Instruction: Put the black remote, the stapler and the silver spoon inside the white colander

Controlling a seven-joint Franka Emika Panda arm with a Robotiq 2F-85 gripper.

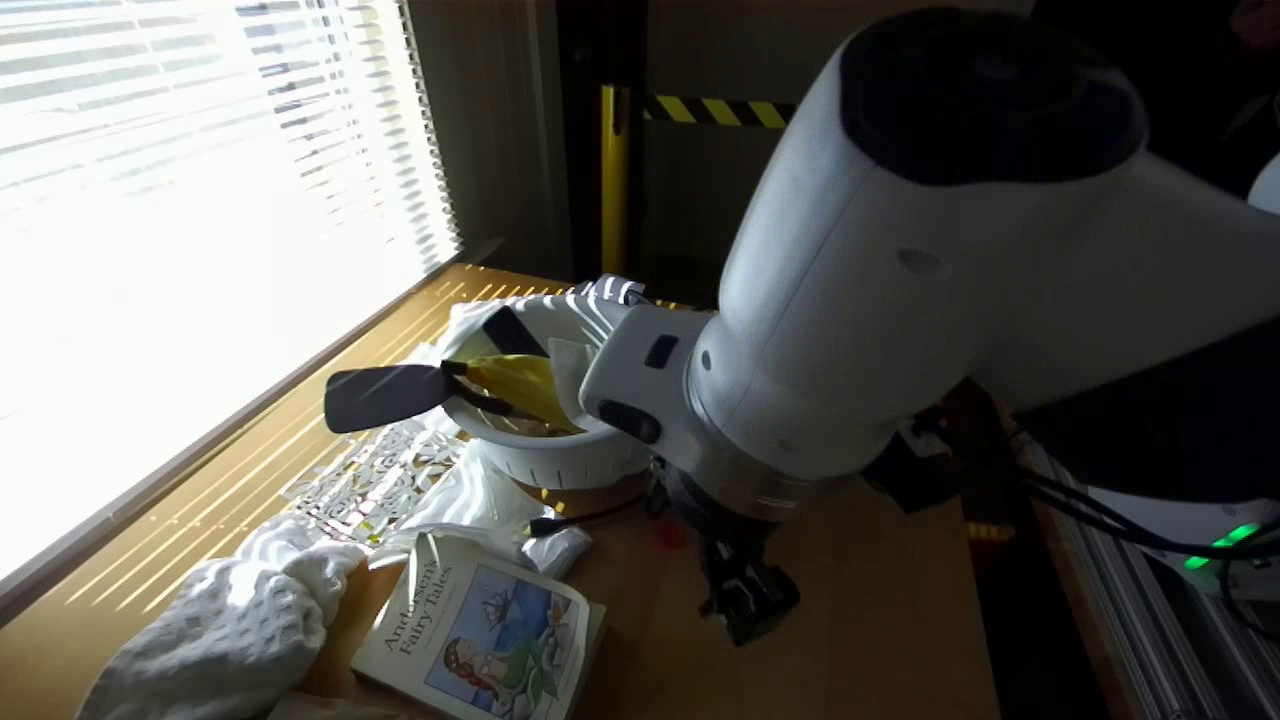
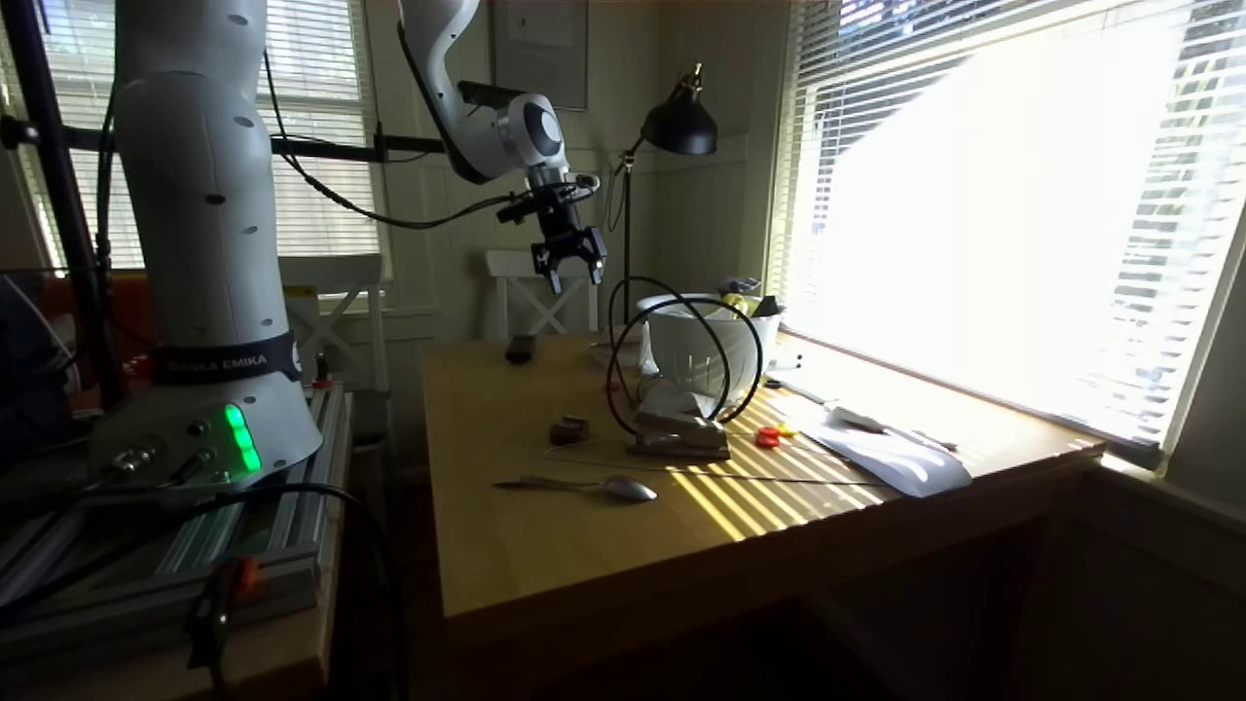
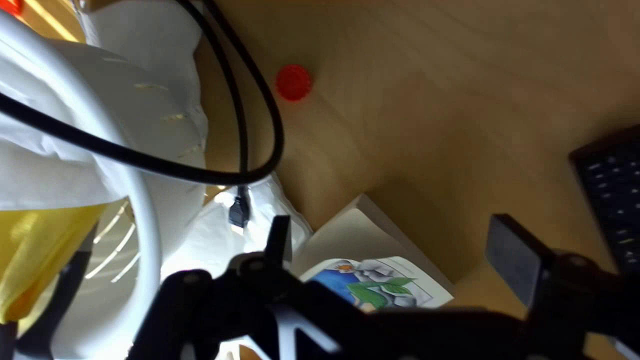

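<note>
"Andersen's Fairy Tales" on book (image 1: 480, 635), "FRANKA EMIKA" on black robot-arm band (image 2: 229, 359)

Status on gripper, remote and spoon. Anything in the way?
Gripper open, empty. Black remote and silver spoon on table, outside white colander. Black cable looped by the colander, might snag.

Wrist view: near, facing down. Both exterior views share colander (image 1: 565, 463).
</note>
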